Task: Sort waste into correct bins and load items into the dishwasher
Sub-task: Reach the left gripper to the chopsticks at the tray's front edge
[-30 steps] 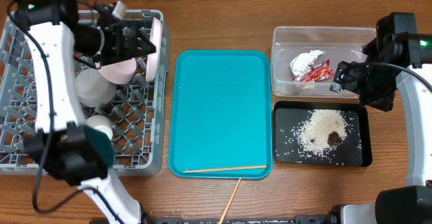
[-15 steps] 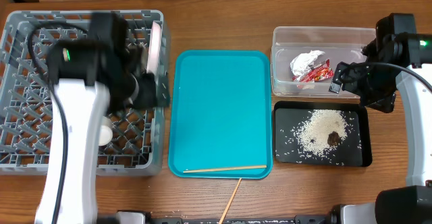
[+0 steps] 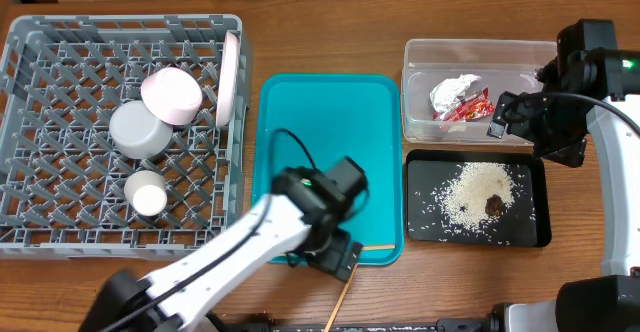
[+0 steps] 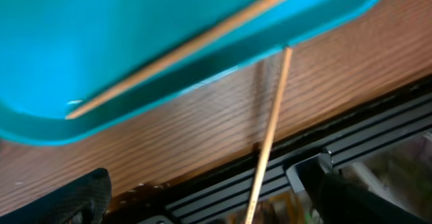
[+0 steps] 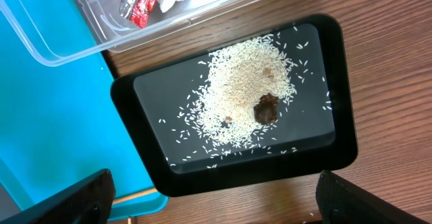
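Reads as grained, matt brown wood on the bench [image 3: 330, 32]. Smooth teal plastic with soft sheen for the serving tray [image 3: 325, 142]. Matt grey plastic lattice for the dish rack [image 3: 120, 19]. Clear glossy plastic for the tub [image 3: 480, 43]. Crinkled shiny foil on the wrapper [image 3: 462, 100]. Bare pale wood on the chopstick [image 4: 268, 129].

wooden table [image 3: 320, 22] | grey dish rack [image 3: 120, 20] | teal tray [image 3: 330, 132] | clear tub [image 3: 520, 112] | black tray [image 3: 425, 177] | chopstick [image 4: 270, 136]

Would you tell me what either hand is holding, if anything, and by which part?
Nothing: the left hand and the right hand are both open, empty.
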You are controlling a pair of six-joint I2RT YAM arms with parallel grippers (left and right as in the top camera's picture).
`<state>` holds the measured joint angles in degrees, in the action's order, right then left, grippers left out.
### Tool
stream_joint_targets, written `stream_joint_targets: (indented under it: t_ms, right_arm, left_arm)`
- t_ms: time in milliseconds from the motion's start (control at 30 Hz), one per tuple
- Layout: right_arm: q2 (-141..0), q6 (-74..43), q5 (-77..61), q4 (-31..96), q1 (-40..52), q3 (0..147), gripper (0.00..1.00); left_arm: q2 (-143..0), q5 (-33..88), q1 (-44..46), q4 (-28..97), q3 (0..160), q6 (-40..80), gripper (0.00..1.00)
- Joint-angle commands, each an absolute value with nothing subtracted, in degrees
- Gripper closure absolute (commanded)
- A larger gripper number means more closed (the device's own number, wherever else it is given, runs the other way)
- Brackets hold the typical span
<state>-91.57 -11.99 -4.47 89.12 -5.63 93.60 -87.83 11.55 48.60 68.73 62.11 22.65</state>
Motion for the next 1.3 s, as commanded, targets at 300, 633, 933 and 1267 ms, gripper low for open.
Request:
stream_joint_targets:
  t_ms: [300, 633, 933, 1267]
  right_arm:
    - [-91.3, -12.2, -4.1, 89.1, -5.8, 94.2, 0.03]
    - [-91.3, -12.2, -4.1, 89.1, -5.8, 94.2, 0.03]
    - [-91.3, -12.2, -4.1, 89.1, -5.8, 94.2, 0.03]
    - [-91.3, -12.2, -4.1, 89.1, -5.8, 94.2, 0.03]
  left_arm:
    - [-105.4, 18.0, 58.9, 66.7, 61.6, 26.0, 0.30]
    - [-107.5, 18.0, 59.5, 64.4, 61.1, 27.8, 0.58]
    - [-107.5, 18.0, 59.7, 64.2, 60.8, 28.5, 0.81]
    - [-107.4, 17.8, 59.4, 64.5, 61.1, 29.5, 0.96]
